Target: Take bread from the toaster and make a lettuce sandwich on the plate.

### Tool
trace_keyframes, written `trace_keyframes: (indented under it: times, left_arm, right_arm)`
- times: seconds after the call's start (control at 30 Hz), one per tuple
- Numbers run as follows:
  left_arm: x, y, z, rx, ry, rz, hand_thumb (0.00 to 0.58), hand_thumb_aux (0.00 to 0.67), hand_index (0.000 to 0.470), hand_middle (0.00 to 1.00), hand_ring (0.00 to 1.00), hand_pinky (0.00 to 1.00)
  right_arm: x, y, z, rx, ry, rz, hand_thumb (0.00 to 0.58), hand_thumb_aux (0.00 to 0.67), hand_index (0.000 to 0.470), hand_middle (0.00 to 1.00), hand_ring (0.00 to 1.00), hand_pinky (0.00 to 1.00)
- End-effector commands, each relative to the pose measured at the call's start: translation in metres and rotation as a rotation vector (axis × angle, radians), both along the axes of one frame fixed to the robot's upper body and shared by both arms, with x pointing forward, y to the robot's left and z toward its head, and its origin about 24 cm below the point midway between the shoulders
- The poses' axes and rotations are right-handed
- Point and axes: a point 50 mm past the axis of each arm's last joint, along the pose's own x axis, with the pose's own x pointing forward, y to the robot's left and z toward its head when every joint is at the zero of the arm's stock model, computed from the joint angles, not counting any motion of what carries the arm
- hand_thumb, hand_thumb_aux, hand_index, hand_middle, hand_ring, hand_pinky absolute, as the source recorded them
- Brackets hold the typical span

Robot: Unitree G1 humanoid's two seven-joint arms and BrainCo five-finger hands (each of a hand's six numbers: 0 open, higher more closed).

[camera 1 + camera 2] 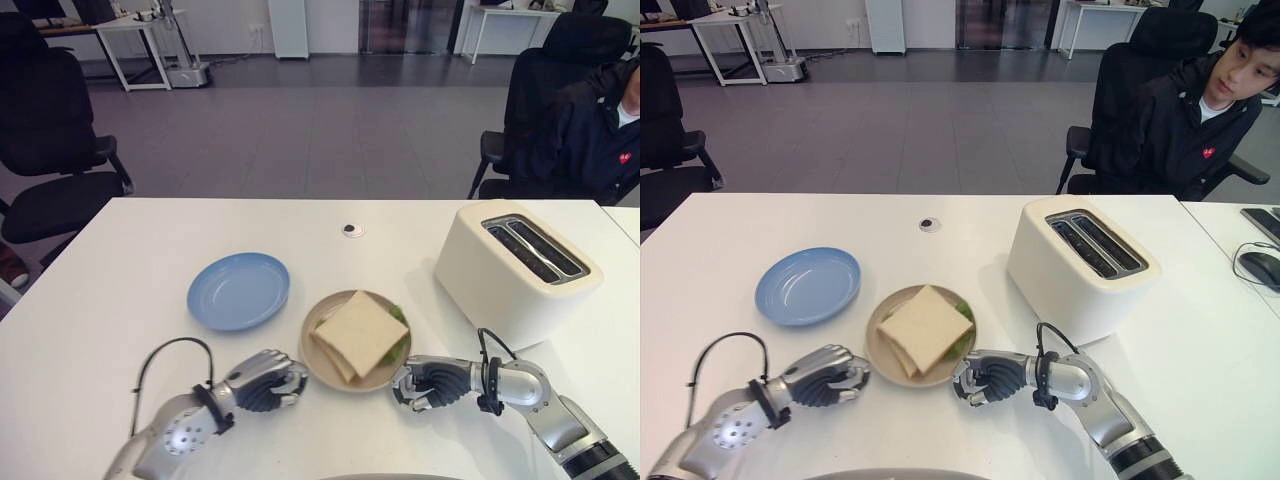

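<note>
A sandwich lies on the plate, the left hand and right hand curled empty either side, near the toaster.

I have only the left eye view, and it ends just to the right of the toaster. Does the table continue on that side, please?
Observer: Yes. Past the toaster the white table continues to the right until a seam.
Operator: What comes after the seam?
Observer: A second table starts there, set against the first one.
Operator: Is something lying on it?
Observer: A computer mouse lies near the picture's right edge. Behind it is a dark flat object, perhaps a keyboard; it is cut off, so I cannot be sure.
</note>
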Motion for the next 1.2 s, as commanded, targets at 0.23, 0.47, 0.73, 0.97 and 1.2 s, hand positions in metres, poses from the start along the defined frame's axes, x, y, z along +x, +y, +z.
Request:
trace_keyframes:
  times: [0.23, 0.47, 0.73, 0.97, 1.2]
  left_arm:
    - [0.114, -0.054, -0.02, -0.034, -0.09, 0.211, 0.58, 0.67, 0.47, 1.0, 1.0, 1.0]
    - [0.1, -0.048, -0.009, -0.235, -0.156, 0.212, 0.58, 0.67, 0.47, 1.0, 1.0, 1.0]
    - [0.034, -0.042, 0.041, -0.809, -0.099, 0.187, 0.0, 0.0, 0.0, 0.0, 0.0, 0.0]
    - [0.039, -0.034, 0.053, -1.009, 0.026, 0.171, 0.0, 0.0, 0.0, 0.0, 0.0, 0.0]
    - [0.037, -0.017, 0.053, -1.004, 0.004, 0.217, 0.0, 0.0, 0.0, 0.0, 0.0, 0.0]
  right_arm:
    - [0.084, 0.007, -0.05, 0.049, 0.053, -0.562, 0.58, 0.67, 0.47, 1.0, 1.0, 1.0]
    - [0.084, 0.019, -0.019, 0.298, -0.171, -0.515, 0.578, 0.628, 0.441, 0.98, 0.98, 0.98]
    - [0.048, 0.003, 0.026, 0.77, -0.252, -0.56, 0.0, 0.0, 0.0, 0.1, 0.1, 0.1]
    - [0.051, -0.008, 0.033, 0.91, -0.265, -0.69, 0.0, 0.0, 0.0, 0.0, 0.0, 0.0]
    - [0.048, -0.005, 0.04, 0.944, -0.283, -0.608, 0.0, 0.0, 0.0, 0.0, 0.0, 0.0]
